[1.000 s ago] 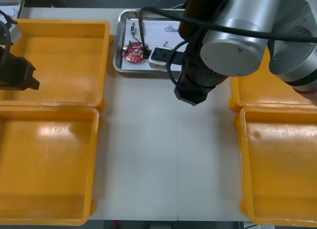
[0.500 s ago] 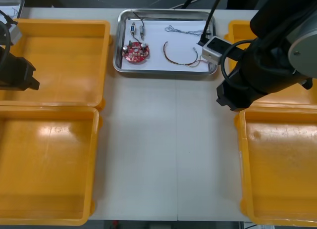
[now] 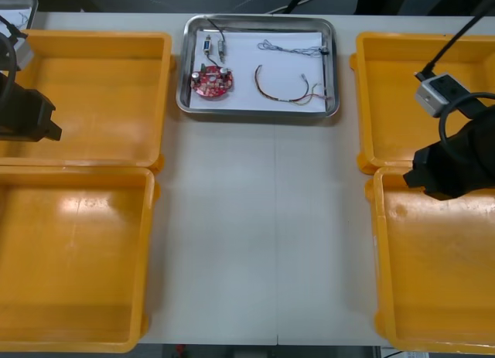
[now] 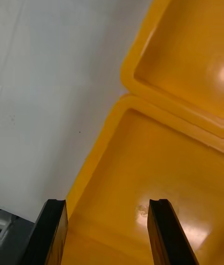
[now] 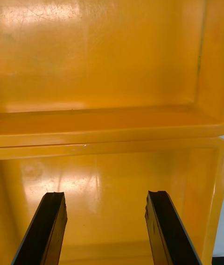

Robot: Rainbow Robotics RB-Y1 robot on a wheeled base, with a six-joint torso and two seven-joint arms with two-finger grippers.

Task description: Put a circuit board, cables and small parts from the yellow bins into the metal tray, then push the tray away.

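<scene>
Front view has the tray (image 3: 183, 72), holding board (image 3: 212, 81) and cables (image 3: 282, 100), at the worktop's (image 3: 263, 219) far edge, well apart from the right gripper (image 4: 107, 204) and left gripper (image 5: 106, 197), both with fingers apart, empty, over bins (image 3: 85, 87).

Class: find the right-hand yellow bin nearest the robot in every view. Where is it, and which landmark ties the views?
Front view: near right bin, bottom right corner.
Right wrist view: beneath the open right gripper, next to the table.
Left wrist view: looks into the left bins instead.
Shared landmark: the seam where it meets the far right bin.
</scene>
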